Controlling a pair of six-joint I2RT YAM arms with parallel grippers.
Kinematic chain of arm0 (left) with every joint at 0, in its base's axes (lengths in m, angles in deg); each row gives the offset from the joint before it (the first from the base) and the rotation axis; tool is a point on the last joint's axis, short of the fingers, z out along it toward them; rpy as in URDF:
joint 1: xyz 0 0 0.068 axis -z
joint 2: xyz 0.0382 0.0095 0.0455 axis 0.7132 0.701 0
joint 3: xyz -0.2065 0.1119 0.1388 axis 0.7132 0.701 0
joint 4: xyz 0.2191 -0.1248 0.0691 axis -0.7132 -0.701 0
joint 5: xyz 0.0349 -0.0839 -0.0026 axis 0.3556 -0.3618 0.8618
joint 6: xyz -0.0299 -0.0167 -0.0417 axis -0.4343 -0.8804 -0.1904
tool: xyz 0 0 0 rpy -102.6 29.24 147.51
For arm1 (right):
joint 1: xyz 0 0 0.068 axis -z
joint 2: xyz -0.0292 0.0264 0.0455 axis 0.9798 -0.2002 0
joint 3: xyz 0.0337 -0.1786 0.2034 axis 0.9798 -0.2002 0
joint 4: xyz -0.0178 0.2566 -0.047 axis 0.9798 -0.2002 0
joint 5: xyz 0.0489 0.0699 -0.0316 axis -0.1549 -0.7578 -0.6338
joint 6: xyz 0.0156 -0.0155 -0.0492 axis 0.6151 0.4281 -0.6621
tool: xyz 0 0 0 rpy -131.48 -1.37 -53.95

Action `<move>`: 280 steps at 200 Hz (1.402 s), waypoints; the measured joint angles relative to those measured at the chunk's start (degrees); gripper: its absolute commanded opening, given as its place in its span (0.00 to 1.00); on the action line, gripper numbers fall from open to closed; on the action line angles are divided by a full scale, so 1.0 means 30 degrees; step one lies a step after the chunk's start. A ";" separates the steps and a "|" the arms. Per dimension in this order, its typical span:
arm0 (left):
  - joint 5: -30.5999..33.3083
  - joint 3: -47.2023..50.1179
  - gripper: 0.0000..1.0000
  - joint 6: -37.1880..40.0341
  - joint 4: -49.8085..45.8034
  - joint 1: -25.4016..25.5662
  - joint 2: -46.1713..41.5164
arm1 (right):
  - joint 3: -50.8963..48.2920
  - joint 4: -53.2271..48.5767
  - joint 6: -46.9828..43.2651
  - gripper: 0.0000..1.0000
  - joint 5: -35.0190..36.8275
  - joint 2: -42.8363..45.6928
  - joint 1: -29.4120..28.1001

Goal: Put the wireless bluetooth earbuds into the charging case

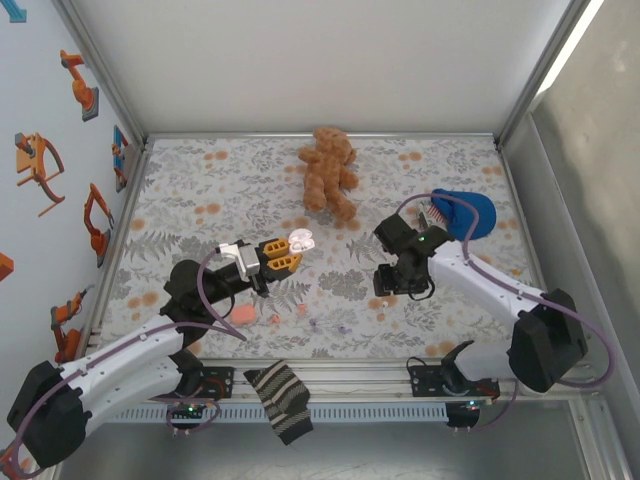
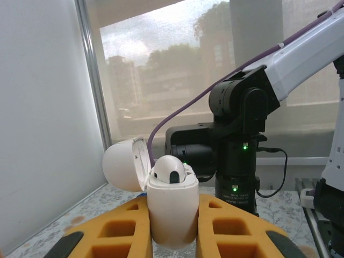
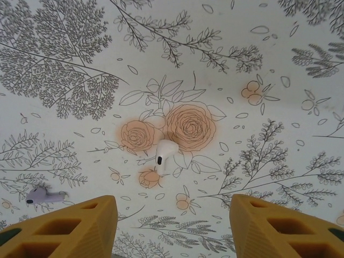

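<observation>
Left gripper (image 2: 173,226) clamps the white charging case (image 2: 171,201) upright, lid open, one earbud (image 2: 170,173) seated, so it's easy to load. Right gripper (image 3: 172,199) hangs open over the loose earbud (image 3: 165,152) on the table (image 3: 269,64), right side.

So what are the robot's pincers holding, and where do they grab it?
The left pincer squeezes the open white case by its lower body. The right pincer is open and holds nothing; an earbud lies below it.
</observation>
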 measured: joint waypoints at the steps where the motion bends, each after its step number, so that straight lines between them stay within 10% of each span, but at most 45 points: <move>1: 0.0000 0.0007 0.05 0.0000 -0.0007 0.0000 -0.0007 | -0.0007 0.0015 0.0000 0.55 -0.0022 -0.0036 0.0007; 280: -0.0007 0.0029 0.05 -0.0007 -0.0350 0.0000 -0.0379 | -0.1443 0.2922 -0.0663 0.35 -0.1865 -0.4663 0.0780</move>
